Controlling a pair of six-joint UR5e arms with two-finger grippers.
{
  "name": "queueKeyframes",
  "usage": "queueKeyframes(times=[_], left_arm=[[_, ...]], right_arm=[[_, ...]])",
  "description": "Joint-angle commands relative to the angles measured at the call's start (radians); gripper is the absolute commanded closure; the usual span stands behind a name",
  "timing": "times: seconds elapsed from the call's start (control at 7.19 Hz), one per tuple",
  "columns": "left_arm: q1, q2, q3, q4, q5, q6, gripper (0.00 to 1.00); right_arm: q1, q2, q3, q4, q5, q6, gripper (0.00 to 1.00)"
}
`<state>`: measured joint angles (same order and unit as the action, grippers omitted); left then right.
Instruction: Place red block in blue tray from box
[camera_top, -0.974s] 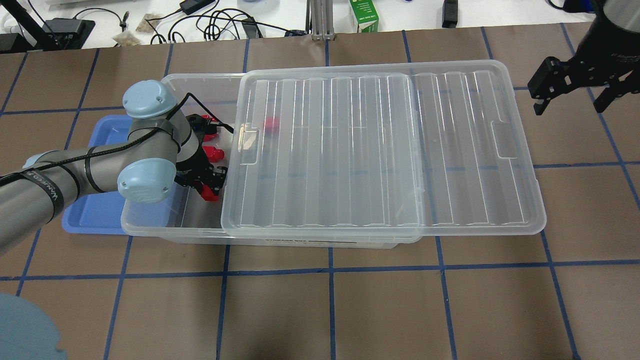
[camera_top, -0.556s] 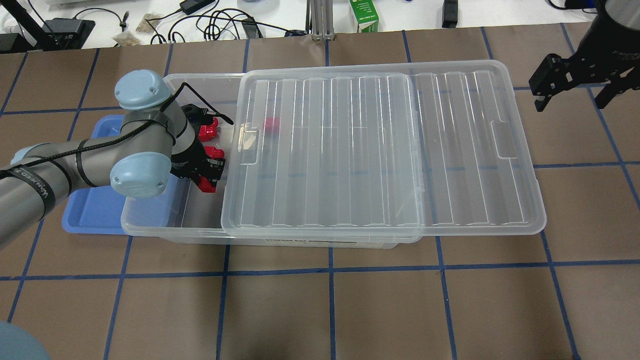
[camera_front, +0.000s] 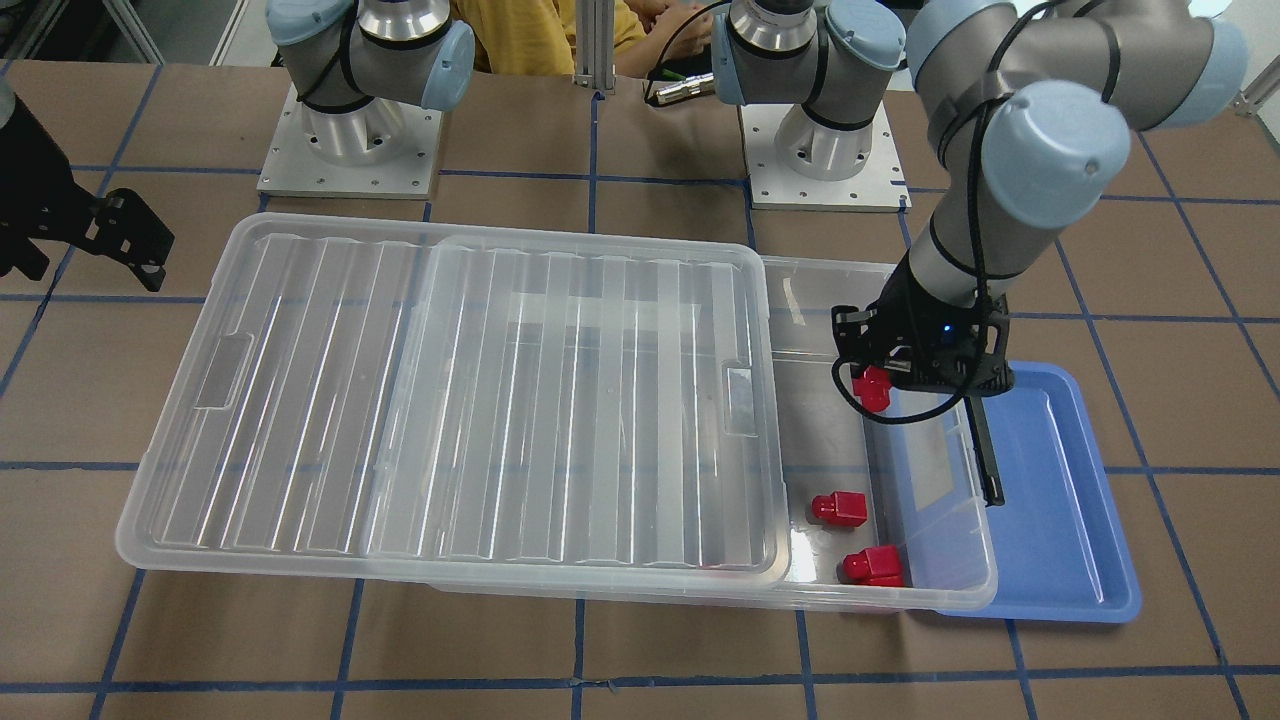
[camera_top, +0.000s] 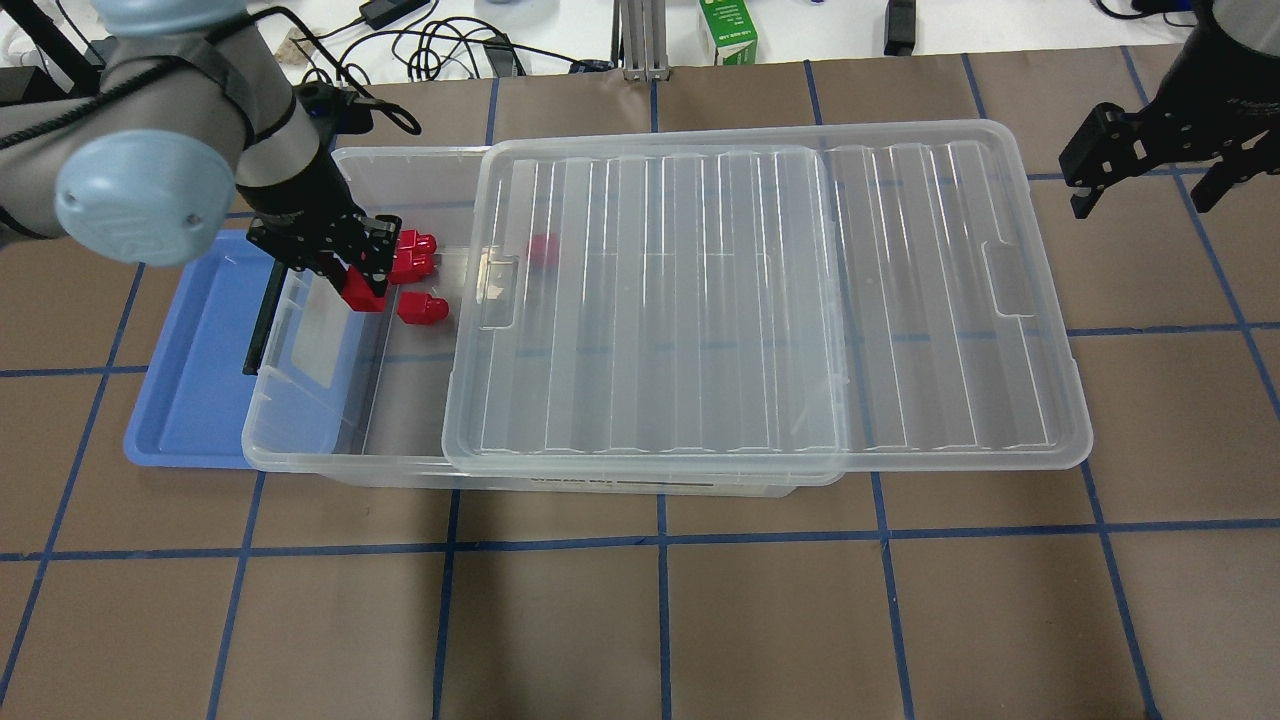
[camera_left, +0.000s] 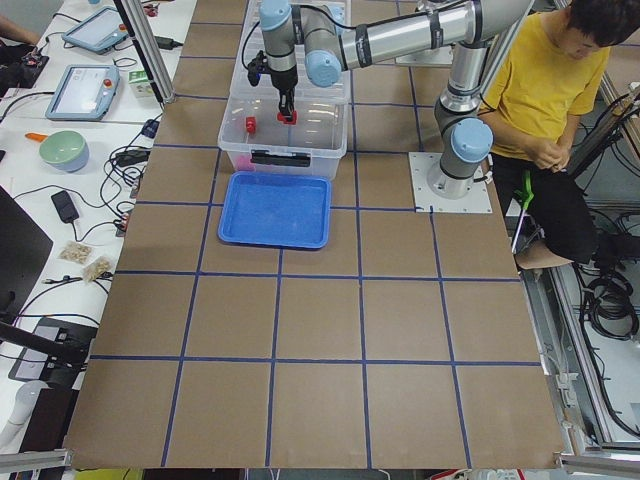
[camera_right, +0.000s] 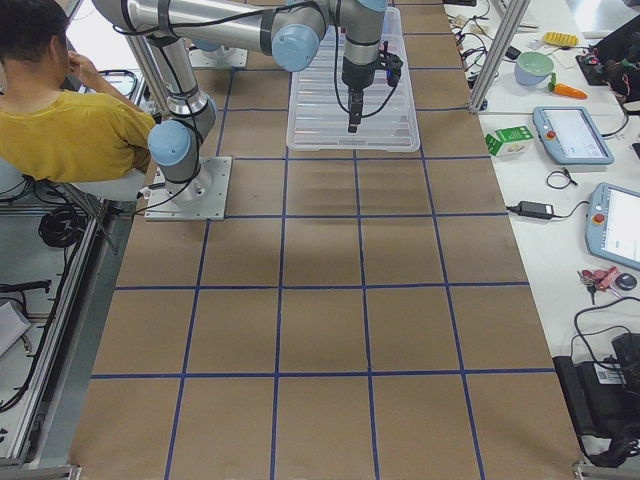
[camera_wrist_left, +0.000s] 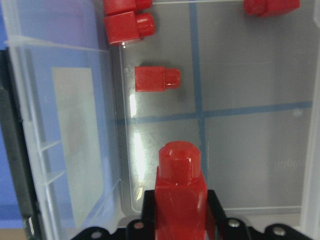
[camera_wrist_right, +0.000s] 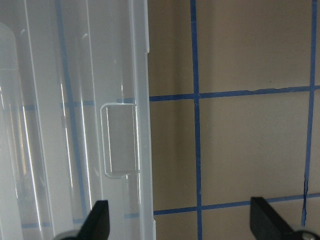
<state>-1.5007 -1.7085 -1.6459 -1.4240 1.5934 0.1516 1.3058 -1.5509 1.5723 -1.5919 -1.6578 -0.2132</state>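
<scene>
My left gripper is shut on a red block and holds it in the air over the open left end of the clear box. The left wrist view shows the block upright between the jaws. Several more red blocks lie on the box floor, two close together, one apart, one under the lid. The blue tray lies against the box's left end, partly under it. My right gripper is open and empty, above the table off the lid's right end.
The ribbed clear lid is slid right and covers most of the box. A black clip latch hangs at the box's left wall over the tray. Cables and a green carton lie beyond the far table edge.
My left gripper has risen out of the box with the red block and moved toward the far left, nearer the tray-side wall. The right gripper has hardly moved.
</scene>
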Motion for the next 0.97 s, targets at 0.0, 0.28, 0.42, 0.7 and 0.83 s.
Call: queueKeyframes(times=[0.0,0.28,0.42,0.7,0.83], left_arm=[[0.023,0.046,0.047,-0.075,0.014,0.022,1.00],[0.222,0.046,0.044,-0.069,0.001,0.147,1.00],[0.311,0.031,0.037,-0.061,-0.001,0.272,1.00],[0.399,-0.041,-0.036,0.085,-0.029,0.362,1.00],[0.401,-0.087,-0.102,0.232,-0.020,0.361,1.00]], right_arm=[[0.000,0.000,0.000,0.000,0.000,-0.002,0.00],[0.000,0.002,0.002,0.006,0.000,-0.005,0.00],[0.000,0.002,0.002,0.001,0.000,-0.003,0.00],[0.000,0.000,0.000,0.003,0.006,-0.002,0.00],[0.000,-0.001,0.000,0.003,0.007,-0.002,0.00]])
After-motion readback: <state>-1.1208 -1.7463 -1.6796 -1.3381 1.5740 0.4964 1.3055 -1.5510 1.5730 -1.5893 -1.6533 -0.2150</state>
